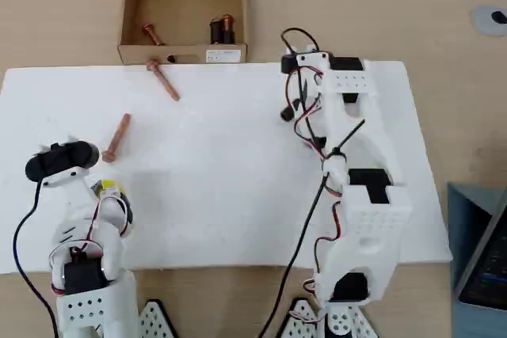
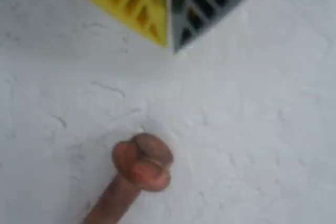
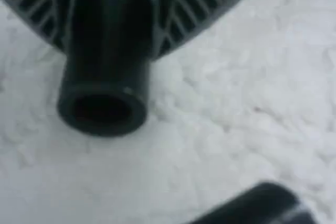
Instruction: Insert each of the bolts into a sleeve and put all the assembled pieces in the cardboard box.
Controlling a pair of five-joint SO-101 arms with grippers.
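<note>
A copper bolt [image 1: 116, 138] lies on the white mat, its head [image 2: 143, 161] just short of my left gripper [image 2: 169, 38], whose yellow and grey fingers are shut together on nothing. The left gripper [image 1: 105, 184] hangs over the mat's left side. A second bolt [image 1: 164, 81] lies near the cardboard box [image 1: 182, 55]. My right gripper [image 3: 110, 45] is shut on a black sleeve [image 3: 105, 85], held low over the mat with its open end showing. In the high view that sleeve [image 1: 287, 114] sits at the mat's upper middle. Another black sleeve [image 3: 257, 205] lies close by.
The cardboard box at the table's far edge holds assembled pieces [image 1: 222, 29] and a bolt-like piece [image 1: 152, 34]. The white mat [image 1: 222, 195] covers most of the table. A laptop [image 1: 483, 259] stands at the right edge.
</note>
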